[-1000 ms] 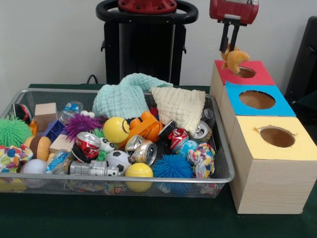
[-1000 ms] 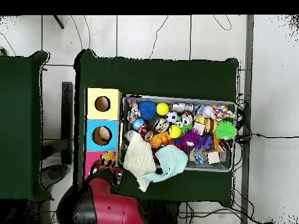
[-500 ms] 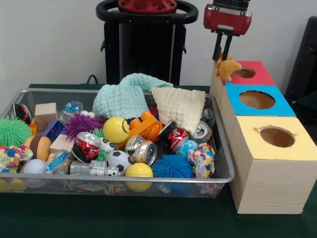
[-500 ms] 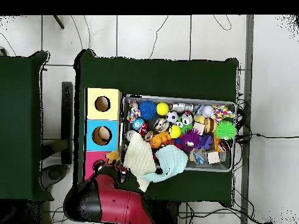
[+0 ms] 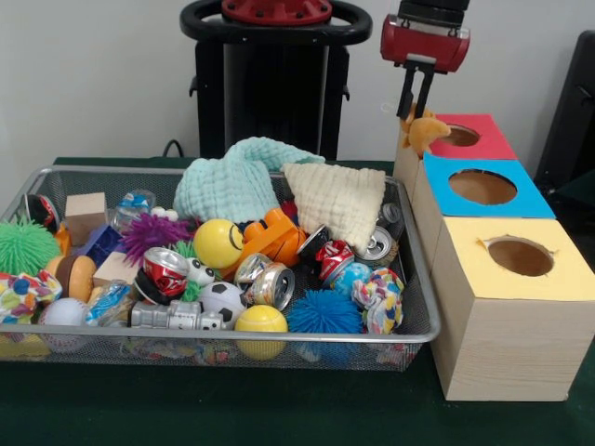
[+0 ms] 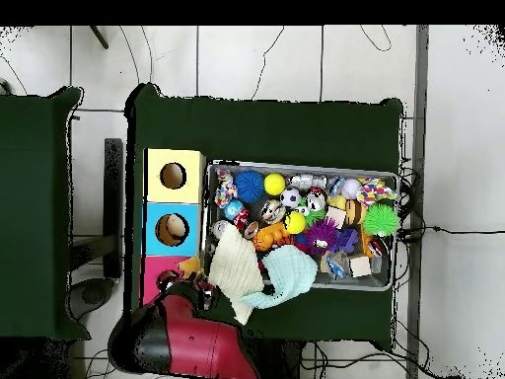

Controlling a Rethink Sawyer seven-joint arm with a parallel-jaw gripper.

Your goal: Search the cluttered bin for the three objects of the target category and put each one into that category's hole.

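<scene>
We saw a pale wall behind and white floor tiles w/ cables around a dark green table (image 5: pixel 279 409). On it sat the wire bin (image 5: pixel 414 279), full of toys, cans and two cloths, w/ three wooden boxes just beside it: yellow-topped box (image 5: pixel 567 279), blue-topped box (image 5: pixel 525 203), red-topped box (image 5: pixel 488 144). The gripper (image 5: pixel 414 110) hung at the red box's bin-side edge, fingers clamped on an orange plush toy (image 5: pixel 426 133), just beside the red hole.

The arm hangs down from above, claw (image 5: pixel 415 110) pinched closed, fingers vertical.
</scene>
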